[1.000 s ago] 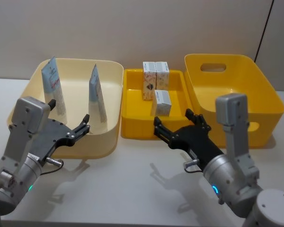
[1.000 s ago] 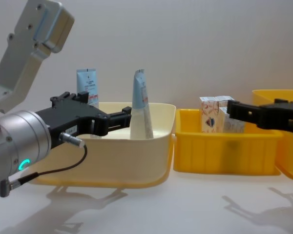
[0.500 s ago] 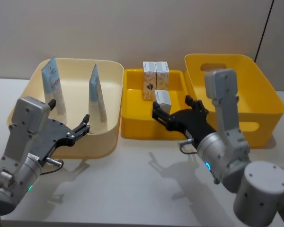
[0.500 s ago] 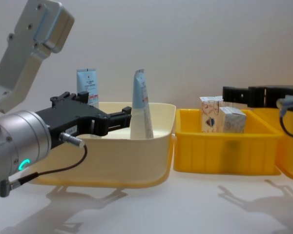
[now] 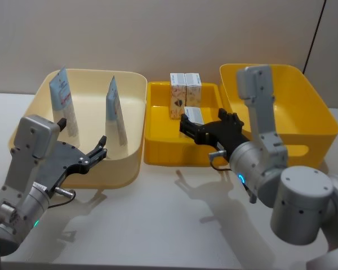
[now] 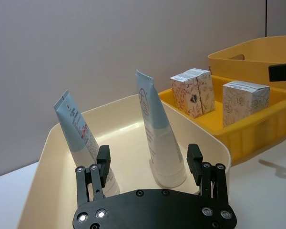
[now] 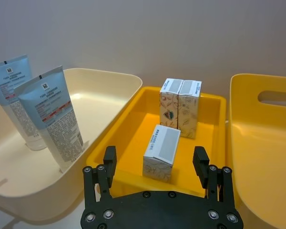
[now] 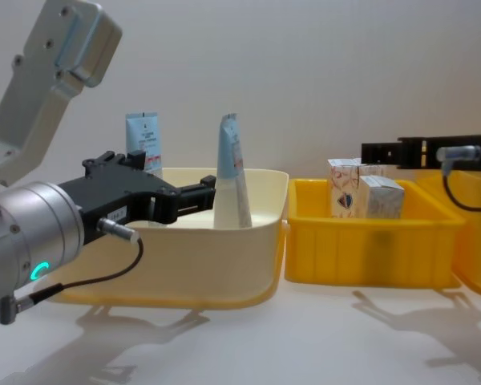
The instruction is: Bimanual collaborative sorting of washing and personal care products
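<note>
Both tubes stand in the cream tray, caps down on its floor and flat crimped ends up, so their long axes run nearly vertical with a slight lean. The first tube stands toward the tray's left side and shows me its broad printed face. The second tube stands to its right, apart from it, and is turned almost edge-on in my chest view.

In the small yellow tray a pair of cartons stands upright, side by side and touching, at the far end. The third carton sits nearer me on its own. It looks laid on its side, with its long axis running roughly from near to far.

My left gripper hangs at the near rim of the cream tray with its fingers spread wide. It points in toward the tubes and touches nothing.

My right gripper hovers over the near end of the small yellow tray, above the level of the carton tops. Its fingers are just as wide apart, and the third carton lies ahead between them. It holds nothing.

The large yellow bin sits to the right, and everything rests on the white table.
</note>
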Robot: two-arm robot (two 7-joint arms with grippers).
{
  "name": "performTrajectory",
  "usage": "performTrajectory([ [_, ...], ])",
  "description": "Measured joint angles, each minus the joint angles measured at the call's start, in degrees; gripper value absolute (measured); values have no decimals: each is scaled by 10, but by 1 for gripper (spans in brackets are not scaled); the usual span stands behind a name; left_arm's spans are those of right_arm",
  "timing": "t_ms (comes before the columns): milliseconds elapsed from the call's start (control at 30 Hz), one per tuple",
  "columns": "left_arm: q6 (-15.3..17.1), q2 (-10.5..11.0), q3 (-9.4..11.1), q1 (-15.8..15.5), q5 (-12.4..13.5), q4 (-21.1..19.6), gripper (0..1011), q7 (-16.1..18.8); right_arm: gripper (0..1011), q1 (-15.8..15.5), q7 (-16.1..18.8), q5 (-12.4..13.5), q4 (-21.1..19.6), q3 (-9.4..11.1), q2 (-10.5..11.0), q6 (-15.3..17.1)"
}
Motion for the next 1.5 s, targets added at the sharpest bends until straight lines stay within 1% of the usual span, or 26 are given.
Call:
performTrajectory([
  [33, 0, 0, 0, 0, 0, 0, 1003, 0, 1001, 5, 1, 1, 6, 0, -3, 6],
  [300, 0, 0, 0, 0, 0, 0, 1003, 0, 1001, 29, 4, 5, 41, -1, -22, 23],
  [700, 0, 0, 0, 0, 0, 0, 1003, 0, 1001, 55, -2, 3, 80, -1, -45, 32],
  [867, 0, 0, 0, 0, 0, 0, 1002, 0, 1001, 60, -7, -2, 87, 0, -49, 35],
  [1267, 0, 0, 0, 0, 0, 0, 1003, 0, 1001, 64, -16, -17, 91, 0, -51, 42],
  [1500, 0, 0, 0, 0, 0, 0, 1003, 0, 1001, 70, -19, -23, 102, 1, -56, 45],
])
